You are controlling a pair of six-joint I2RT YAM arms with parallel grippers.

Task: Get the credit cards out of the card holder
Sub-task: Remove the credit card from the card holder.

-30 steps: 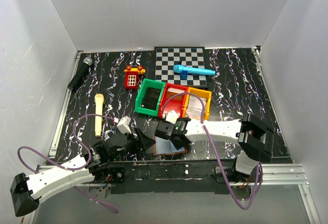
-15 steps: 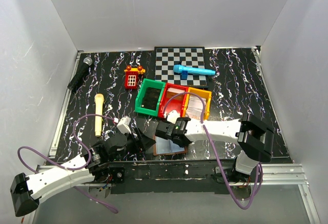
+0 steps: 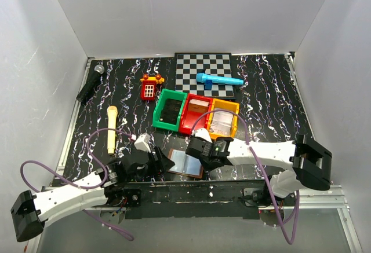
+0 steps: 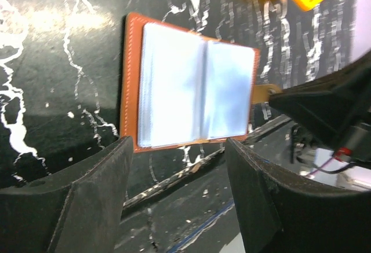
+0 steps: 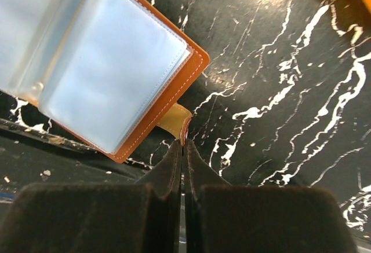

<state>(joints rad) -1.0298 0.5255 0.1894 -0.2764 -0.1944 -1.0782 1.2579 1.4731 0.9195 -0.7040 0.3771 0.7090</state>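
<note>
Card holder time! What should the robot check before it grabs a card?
1. The card holder lies open, pockets up: ok.
2. The right fingers pinch its tan tab: ok.
3. The left fingers are open near it: ok.
4. Any cards inside the pockets: cannot tell.
5. A card already gripped: not ok.

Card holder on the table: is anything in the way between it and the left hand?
Nothing visible. The card holder lies open on the table, just ahead of the open left hand. The right hand pinches its tab, off to one side.
</note>
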